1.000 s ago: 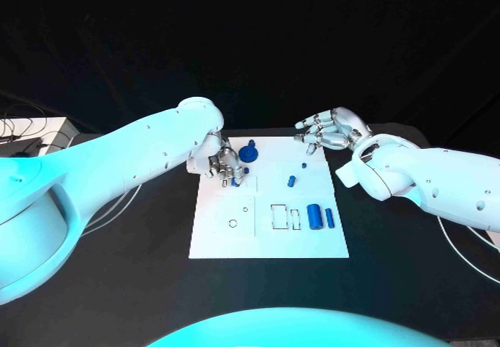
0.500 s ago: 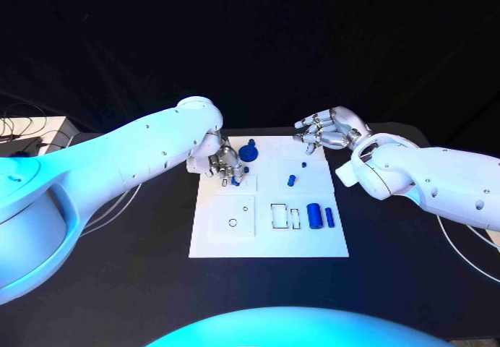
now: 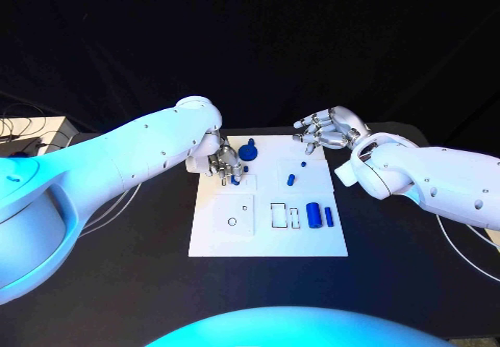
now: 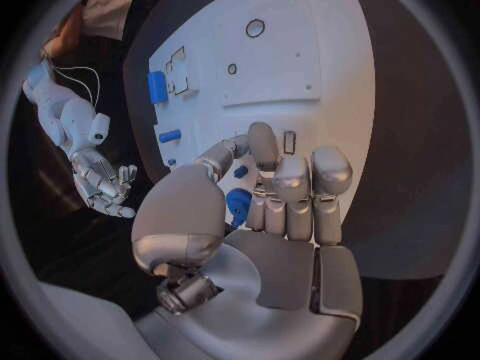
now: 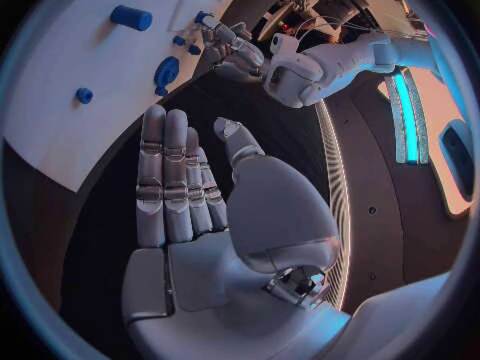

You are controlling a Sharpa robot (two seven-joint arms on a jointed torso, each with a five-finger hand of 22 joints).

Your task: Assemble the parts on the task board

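While the left hand [image 3: 226,162] hangs over the far-left part of the task board [image 3: 266,242], its silver fingers [image 4: 298,186] curl inward, and I cannot tell whether they grasp anything; the left wrist view shows a small blue part [image 4: 238,203] beside the thumb, in plain view. The right hand [image 3: 329,131] hovers off the board's far-right corner, fingers loosely spread and empty, as the right wrist view confirms. On the flat white board lie smooth blue parts: a round knob-like piece [image 3: 249,152] beside the left hand, two small pegs [image 3: 292,179] mid-board, and two cylinders [image 3: 313,215] near rectangular cut-outs [image 3: 279,215]. Round holes [image 3: 245,209] mark a raised square panel. Around it spreads the matte black table [image 3: 125,289], with cables [image 3: 14,130] at its left.
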